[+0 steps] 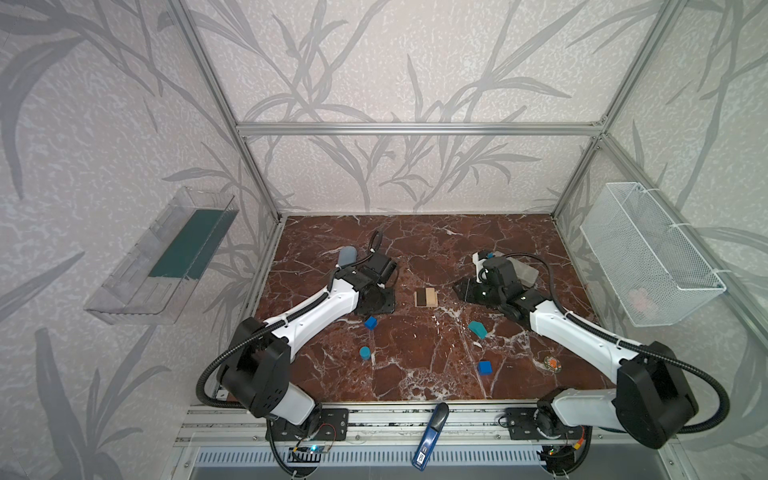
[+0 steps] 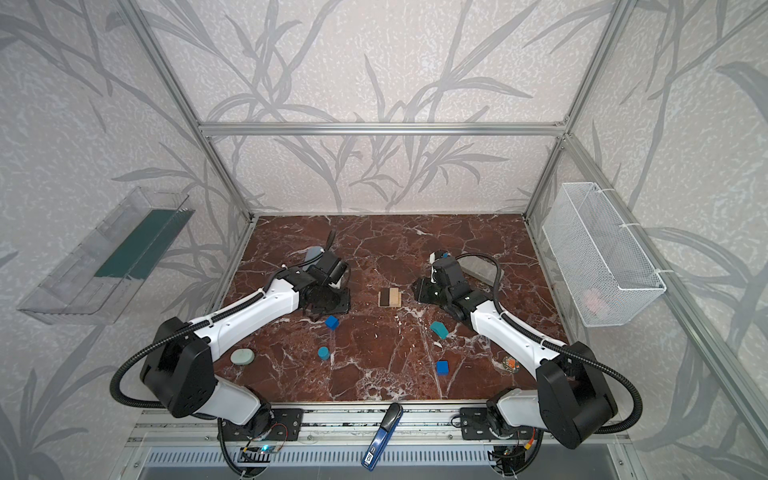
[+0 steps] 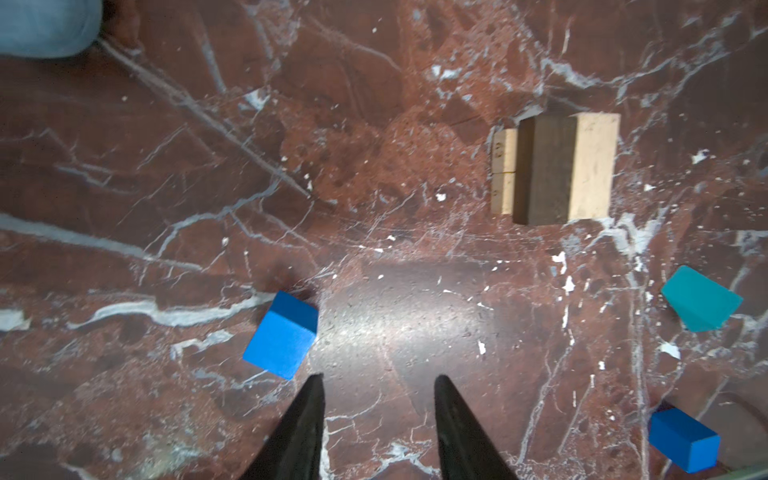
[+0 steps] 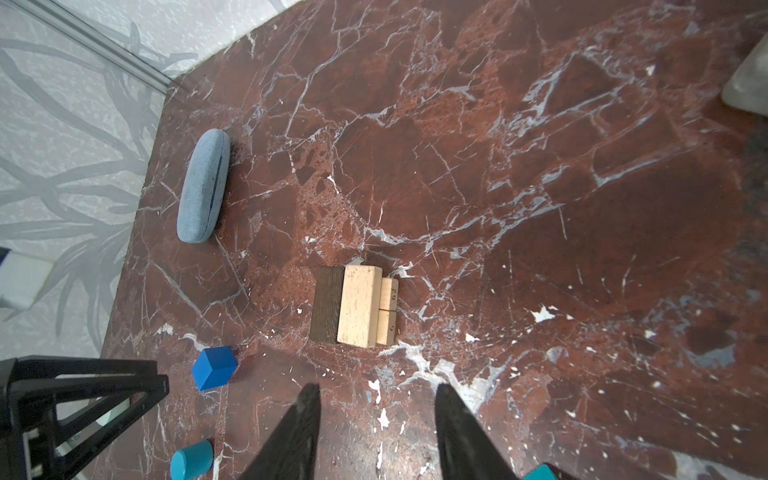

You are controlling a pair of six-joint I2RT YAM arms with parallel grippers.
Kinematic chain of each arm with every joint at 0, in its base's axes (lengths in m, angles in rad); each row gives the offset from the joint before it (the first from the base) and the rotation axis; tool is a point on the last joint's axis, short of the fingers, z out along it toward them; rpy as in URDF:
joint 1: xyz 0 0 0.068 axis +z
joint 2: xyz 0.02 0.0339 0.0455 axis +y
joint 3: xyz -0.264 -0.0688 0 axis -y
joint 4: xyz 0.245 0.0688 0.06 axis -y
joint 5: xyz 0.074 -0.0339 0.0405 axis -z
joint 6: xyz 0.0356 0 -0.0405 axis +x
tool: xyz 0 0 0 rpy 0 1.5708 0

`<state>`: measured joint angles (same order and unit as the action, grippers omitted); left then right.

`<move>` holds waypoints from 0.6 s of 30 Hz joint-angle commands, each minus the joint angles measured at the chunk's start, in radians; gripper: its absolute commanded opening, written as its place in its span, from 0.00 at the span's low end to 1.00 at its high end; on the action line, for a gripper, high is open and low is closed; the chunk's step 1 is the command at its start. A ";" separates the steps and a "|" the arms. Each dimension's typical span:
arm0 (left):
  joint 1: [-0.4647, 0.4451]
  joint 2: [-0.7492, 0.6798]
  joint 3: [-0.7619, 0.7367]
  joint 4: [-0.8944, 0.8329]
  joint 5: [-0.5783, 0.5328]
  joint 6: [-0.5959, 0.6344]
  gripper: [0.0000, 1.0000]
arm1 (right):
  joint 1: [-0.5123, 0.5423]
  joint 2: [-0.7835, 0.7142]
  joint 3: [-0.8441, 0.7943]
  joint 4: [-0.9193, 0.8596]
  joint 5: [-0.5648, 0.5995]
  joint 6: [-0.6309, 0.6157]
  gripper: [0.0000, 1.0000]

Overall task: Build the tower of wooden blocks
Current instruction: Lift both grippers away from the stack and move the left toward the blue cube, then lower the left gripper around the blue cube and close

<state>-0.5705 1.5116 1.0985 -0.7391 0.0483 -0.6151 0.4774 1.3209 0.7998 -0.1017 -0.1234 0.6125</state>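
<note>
At the front edge a blue-handled tool (image 1: 432, 432) lies across the metal rail (image 1: 374, 419) between the two arm bases. Behind it spreads the table (image 1: 415, 386), a glossy red-brown marble top veined in white.

Nearest on it are a blue cube (image 1: 484, 367) right of centre, a small round multicoloured object (image 1: 552, 364) by the right arm, and a blue cylinder (image 1: 365, 353) on end left of centre. A top view also shows a pale green disc (image 2: 242, 356) beside the left arm. A little farther back sit a second blue cube (image 1: 370, 323), turned cornerwise, and the teal house-shaped piece (image 1: 478, 328), lying on its side.

At mid-table the stack of bars (image 1: 426, 298) stands between the grippers, apart from both. A dark brown bar (image 4: 327, 309) and a pale bar (image 4: 359, 305) lie side by side across two lower pale bars (image 4: 388, 311).

The left gripper (image 3: 380, 377) points down at the marble, jaws partly apart with nothing between them. The second blue cube is just beside one fingertip. The right gripper (image 4: 377, 386) is likewise half spread and empty, with the stack ahead of its tips.

Farther back a grey-blue case (image 1: 347, 254) lies behind the left arm and a grey brick (image 1: 524, 270) behind the right wrist. Leaf-patterned wallpaper in an aluminium frame closes the room. A clear shelf (image 1: 162, 257) hangs on the left wall and a white wire basket (image 1: 652, 257) on the right.
</note>
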 commanded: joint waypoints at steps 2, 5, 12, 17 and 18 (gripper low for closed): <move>-0.003 -0.019 -0.021 -0.076 -0.083 -0.077 0.52 | -0.031 -0.058 -0.025 -0.006 0.013 -0.023 0.47; -0.002 -0.015 -0.025 -0.082 -0.088 -0.110 0.55 | -0.049 -0.091 -0.036 -0.027 0.016 -0.029 0.47; 0.001 0.011 -0.034 -0.111 -0.132 -0.244 0.57 | -0.069 -0.171 -0.075 -0.042 0.045 -0.031 0.49; 0.000 0.037 -0.050 -0.086 -0.093 -0.323 0.58 | -0.081 -0.194 -0.087 -0.053 0.056 -0.034 0.50; 0.001 0.040 -0.054 -0.085 -0.092 -0.342 0.58 | -0.083 -0.195 -0.088 -0.053 0.057 -0.034 0.50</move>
<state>-0.5701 1.5368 1.0626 -0.8017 -0.0338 -0.8700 0.4026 1.1481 0.7231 -0.1360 -0.0860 0.5922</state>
